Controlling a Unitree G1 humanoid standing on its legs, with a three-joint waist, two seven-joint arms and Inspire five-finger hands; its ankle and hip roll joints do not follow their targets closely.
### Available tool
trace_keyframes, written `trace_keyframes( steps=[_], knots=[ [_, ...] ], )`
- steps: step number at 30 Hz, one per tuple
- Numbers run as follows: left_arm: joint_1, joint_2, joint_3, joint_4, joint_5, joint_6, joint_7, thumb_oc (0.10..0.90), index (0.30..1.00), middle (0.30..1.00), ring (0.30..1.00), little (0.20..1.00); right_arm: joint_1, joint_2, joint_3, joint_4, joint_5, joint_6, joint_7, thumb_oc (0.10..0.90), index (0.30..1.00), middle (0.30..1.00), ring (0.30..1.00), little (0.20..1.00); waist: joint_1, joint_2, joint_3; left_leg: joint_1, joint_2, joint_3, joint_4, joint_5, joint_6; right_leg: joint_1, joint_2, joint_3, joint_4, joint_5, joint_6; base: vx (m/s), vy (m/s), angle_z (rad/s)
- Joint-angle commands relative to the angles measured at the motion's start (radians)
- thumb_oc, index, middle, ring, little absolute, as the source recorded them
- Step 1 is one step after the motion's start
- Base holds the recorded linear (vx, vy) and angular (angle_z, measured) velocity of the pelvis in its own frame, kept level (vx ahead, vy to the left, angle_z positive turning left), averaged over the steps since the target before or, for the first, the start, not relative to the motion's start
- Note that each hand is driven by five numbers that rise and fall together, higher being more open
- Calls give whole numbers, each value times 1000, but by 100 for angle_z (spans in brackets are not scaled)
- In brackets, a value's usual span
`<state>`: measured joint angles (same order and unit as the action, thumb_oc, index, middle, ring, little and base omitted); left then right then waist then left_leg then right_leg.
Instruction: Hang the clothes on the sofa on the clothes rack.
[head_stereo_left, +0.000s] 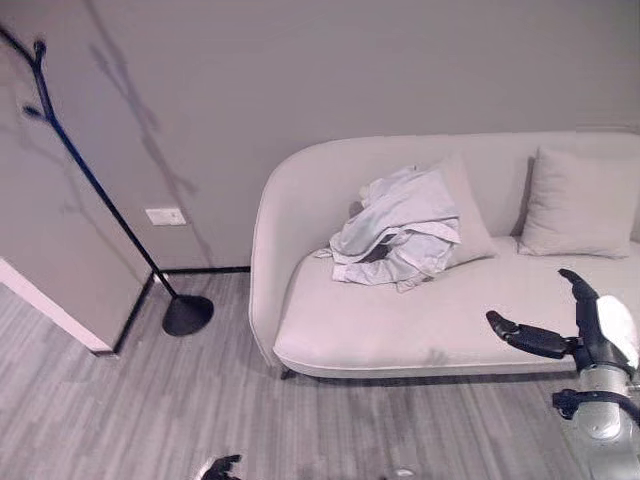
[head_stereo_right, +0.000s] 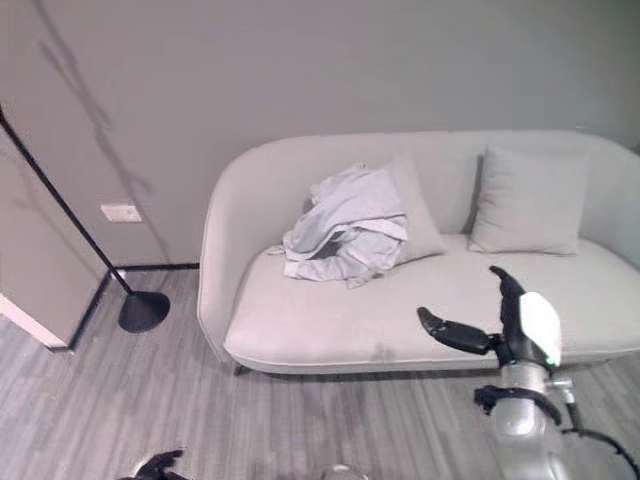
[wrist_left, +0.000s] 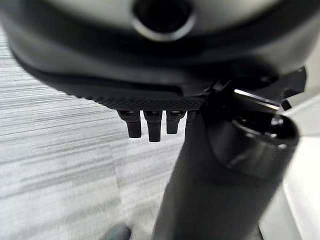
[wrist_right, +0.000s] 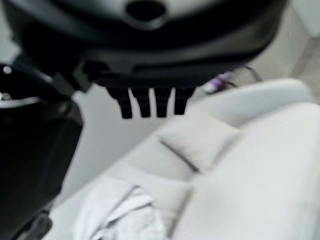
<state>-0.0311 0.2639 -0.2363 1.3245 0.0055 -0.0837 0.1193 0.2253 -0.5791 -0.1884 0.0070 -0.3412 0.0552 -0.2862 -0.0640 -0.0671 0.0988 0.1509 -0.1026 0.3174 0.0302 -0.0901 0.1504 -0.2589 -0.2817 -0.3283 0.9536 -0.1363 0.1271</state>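
Since the pale crumpled shirt lies heaped on the sofa, slumped against a square cushion, nothing of the job looks done yet: picking it up, carrying it over and hanging it all remain. The clothes rack, a thin dark pole with short prongs on a round flat base, stands bare by the wall. The sofa is smooth, rounded and light grey; the shirt looks soft and thin. The right robot hand hovers before the seat, released, fingers straight. The left robot hand hangs low over striped floor, relaxed, empty.
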Motion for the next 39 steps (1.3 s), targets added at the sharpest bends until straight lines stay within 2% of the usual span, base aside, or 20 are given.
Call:
trace_keyframes(
  steps=[1, 2, 3, 4, 6, 8, 10, 13, 15, 17, 18, 19, 20, 22, 26, 28, 32, 33, 35, 39],
  knots=[
    [4, -39, -10, -67, 29, -32, 16, 800, 900, 900, 900, 900, -104, -78, -139, -124, -79, -43, -80, 800, 900, 900, 900, 900, 7, 28, 7, -82, 72, -82, -6, 10, -59, 128, 96, 105, -353, 139, 16, 185, -153, 4],
    [0, -39, -13, -72, 34, -35, 17, 800, 900, 900, 900, 900, -105, -80, -150, -123, -81, -39, -93, 800, 900, 900, 900, 900, 4, 30, 4, -71, 76, -80, -17, 7, -64, 129, 106, 108, -417, 119, 15, 227, -257, 20],
    [-8, -38, -24, -77, 54, -41, 20, 800, 900, 900, 900, 900, -107, -88, -170, -116, -95, -35, -113, 800, 900, 900, 900, 900, 5, 39, 0, -55, 95, -87, -33, 2, -83, 129, 109, 117, -621, 100, 1, 164, -206, 16],
    [-9, -39, -25, -76, 55, -42, 21, 800, 900, 900, 900, 900, -107, -88, -171, -115, -96, -35, -114, 800, 900, 900, 900, 900, 6, 43, -1, -55, 99, -87, -35, 4, -85, 137, 115, 114, -639, 107, -1, 100, -245, 13],
    [-40, -43, -36, -72, 78, -50, 31, 800, 900, 900, 900, 900, -98, -96, -202, -110, -116, -22, -138, 800, 900, 900, 900, 900, -5, 40, 0, -49, 102, -114, -53, 7, -100, 123, 111, 194, -841, 194, 7, 100, -217, 14],
    [-55, -40, -38, -68, 82, -58, 39, 800, 900, 900, 900, 900, -91, -99, -212, -105, -114, -24, -149, 800, 900, 900, 900, 900, -13, 33, -1, -27, 115, -132, -57, -11, -112, 120, 92, 274, -937, 256, 28, 211, -285, 47],
    [-54, -40, -33, -68, 79, -55, 42, 800, 900, 900, 900, 900, -84, -99, -213, -105, -111, -24, -149, 800, 900, 900, 900, 900, -11, 26, -5, -13, 128, -138, -54, -20, -119, 117, 80, 291, -952, 279, 34, 218, -300, 45],
    [-17, -48, 23, -53, 50, -59, 52, 800, 900, 900, 900, 900, -49, -119, -212, -114, -114, -43, -104, 800, 900, 900, 900, 900, -4, -5, -41, 42, 183, -154, -29, -48, -151, 159, 100, 289, -923, 229, 31, 354, -498, 48],
    [12, -71, 59, -46, -26, -67, 51, 800, 900, 900, 900, 900, -51, -164, -186, -119, -69, -111, -49, 800, 900, 900, 900, 900, 10, -5, -43, 0, 251, -183, 73, -24, -180, 195, 156, 272, -908, 179, -3, 269, -584, 26],
    [13, -78, 64, -57, -59, -72, 42, 800, 900, 900, 900, 900, -56, -205, -154, -92, -35, -143, -14, 800, 900, 900, 900, 900, 19, -12, -41, -71, 268, -212, 200, 31, -188, 232, 182, 248, -933, 160, -37, 102, -313, -6],
    [13, -78, 64, -57, -59, -72, 42, 800, 900, 900, 900, 900, -57, -205, -153, -91, -35, -144, -14, 800, 900, 900, 900, 900, 16, -11, -43, -75, 268, -214, 203, 30, -188, 231, 182, 246, -934, 160, -37, 125, -381, 33],
    [10, -76, 68, -72, -75, -78, 42, 800, 900, 900, 900, 900, -62, -261, -108, -67, -55, -162, 15, 800, 900, 900, 900, 900, 32, -28, -27, -153, 291, -234, 374, 100, -182, 276, 206, 223, -953, 142, -76, 119, -380, 35],
    [8, -72, 64, -85, -79, -82, 46, 800, 900, 900, 900, 900, -64, -289, -81, -59, -75, -167, 22, 800, 900, 900, 900, 900, 44, -35, -8, -194, 297, -245, 474, 120, -173, 301, 219, 213, -961, 129, -93, 140, -459, 41],
    [3, -73, 49, -98, -68, -92, 62, 800, 900, 900, 900, 900, -70, -338, -37, -38, -145, -172, 21, 800, 900, 900, 900, 900, 44, -44, 8, -250, 322, -221, 541, 100, -171, 338, 229, 184, -981, 109, -101, 148, -240, 29],
    [6, -80, 16, -119, -42, -113, 73, 800, 900, 900, 900, 900, -107, -372, 48, 25, -229, -174, -14, 800, 900, 900, 900, 900, 44, -49, 4, -231, 328, -153, 337, 68, -196, 366, 207, 157, -1023, 106, -80, 163, -11, 35],
    [-12, -86, 16, -75, -50, -113, 85, 800, 900, 900, 900, 900, -156, -397, 139, 139, -295, -149, -31, 800, 900, 900, 900, 900, 47, -37, -6, -266, 333, -146, -73, 226, -251, 368, 182, 93, -1041, 87, -66, 218, 118, 36],
    [-7, -101, 11, -21, -19, -109, 108, 800, 900, 900, 900, 900, -190, -374, 200, 191, -301, -137, -44, 800, 900, 900, 900, 900, 44, 7, -24, -251, 338, -89, -117, 225, -269, 430, 164, 77, -1041, 63, -41, 307, 197, 57],
    [-7, -101, 12, -21, -19, -110, 108, 800, 900, 900, 900, 900, -191, -374, 201, 192, -301, -137, -44, 800, 900, 900, 900, 900, 44, 7, -24, -251, 338, -89, -117, 225, -268, 430, 163, 77, -1041, 63, -41, 405, 319, 14],
    [-3, -89, 7, 11, 24, -104, 106, 800, 900, 900, 900, 900, -245, -324, 275, 257, -301, -138, -40, 800, 900, 900, 900, 900, 56, 6, -51, -222, 289, -45, -117, 213, -242, 432, 98, 74, -1026, 83, -15, 369, 355, -23],
    [-20, -38, 19, -24, 6, -115, 123, 800, 900, 900, 900, 900, -332, -281, 393, 343, -343, -115, -50, 800, 900, 900, 900, 900, 91, -8, -54, -189, 239, -11, -116, 165, -222, 398, 35, 93, -998, 107, 22, 201, 197, -51]
  ],
)
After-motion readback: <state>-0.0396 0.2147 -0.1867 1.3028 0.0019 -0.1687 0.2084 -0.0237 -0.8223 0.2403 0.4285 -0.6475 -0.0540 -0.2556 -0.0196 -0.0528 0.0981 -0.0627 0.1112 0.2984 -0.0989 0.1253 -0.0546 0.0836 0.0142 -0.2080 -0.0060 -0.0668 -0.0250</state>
